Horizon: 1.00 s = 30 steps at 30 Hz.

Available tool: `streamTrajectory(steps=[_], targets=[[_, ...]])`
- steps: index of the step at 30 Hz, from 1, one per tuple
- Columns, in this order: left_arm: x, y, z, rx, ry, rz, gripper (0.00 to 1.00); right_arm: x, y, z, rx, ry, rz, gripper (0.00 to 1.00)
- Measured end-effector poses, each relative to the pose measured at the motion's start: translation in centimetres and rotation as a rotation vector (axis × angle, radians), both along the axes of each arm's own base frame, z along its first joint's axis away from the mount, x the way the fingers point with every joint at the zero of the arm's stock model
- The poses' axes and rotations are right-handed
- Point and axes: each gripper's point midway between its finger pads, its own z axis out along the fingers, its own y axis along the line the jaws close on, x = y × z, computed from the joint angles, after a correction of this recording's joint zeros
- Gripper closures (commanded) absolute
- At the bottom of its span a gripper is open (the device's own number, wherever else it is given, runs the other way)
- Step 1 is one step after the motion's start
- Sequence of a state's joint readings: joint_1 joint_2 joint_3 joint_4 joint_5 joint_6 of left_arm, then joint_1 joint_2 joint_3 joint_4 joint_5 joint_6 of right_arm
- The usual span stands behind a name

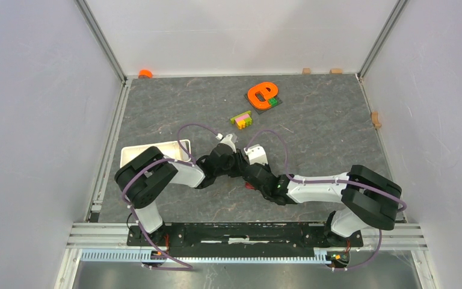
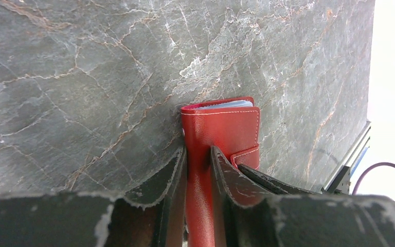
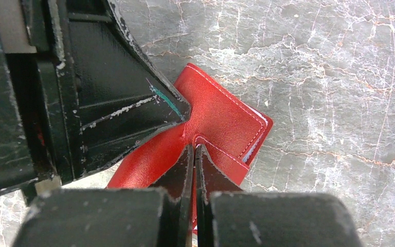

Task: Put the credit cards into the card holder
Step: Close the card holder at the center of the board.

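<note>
Near the centre of the worktop (image 1: 337,120), with the white tray (image 1: 156,147) off at nine o'clock and the orange e-shaped toy (image 1: 261,93) up toward twelve, both of my arms meet over the card holder (image 2: 221,128). It is folded over and stands on edge rather than lying flat. My left tool (image 2: 198,154) is clenched on it, one finger on each side of the red cover near the fold. At the holder's twelve-o'clock edge in the left wrist view, pale blue-white edges of the clear plastic sleeves show inside; I can't separate one sleeve from another there. My right tool (image 3: 194,154) is fully closed, its tips resting at the snap tab (image 3: 226,162). Whether it pinches the tab or only presses on it, I cannot tell. I judge the holder light and soft: the leather-look cover should flex and spring open, and its smooth face may slide under hard fingers. So I would grip across the stitched fold, where it is stiffest, and steer the floppy tab by its tip. The cards should be thin, stiff and slick, so I would leave any inside seated.
</note>
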<state>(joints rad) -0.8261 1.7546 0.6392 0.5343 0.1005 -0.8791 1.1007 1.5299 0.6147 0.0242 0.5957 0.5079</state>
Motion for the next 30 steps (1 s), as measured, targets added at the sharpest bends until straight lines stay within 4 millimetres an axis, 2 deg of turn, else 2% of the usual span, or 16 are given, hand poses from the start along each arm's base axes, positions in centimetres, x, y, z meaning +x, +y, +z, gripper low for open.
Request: streamTrajectory(steps=[11,20,30], targets=[[-0.01,0.10,-0.01,-0.022,-0.003,0.014,0.74,0.14,0.27,-0.31,-0.038,-0.015,-0.048,1.00],[0.00,0.10,-0.01,-0.055,0.002,0.023,0.74,0.16,0.42,-0.43,-0.200,-0.088,-0.066,1.00],[0.02,0.14,-0.01,-0.056,0.001,0.024,0.74,0.28,0.44,-0.57,-0.201,-0.120,-0.082,1.00]])
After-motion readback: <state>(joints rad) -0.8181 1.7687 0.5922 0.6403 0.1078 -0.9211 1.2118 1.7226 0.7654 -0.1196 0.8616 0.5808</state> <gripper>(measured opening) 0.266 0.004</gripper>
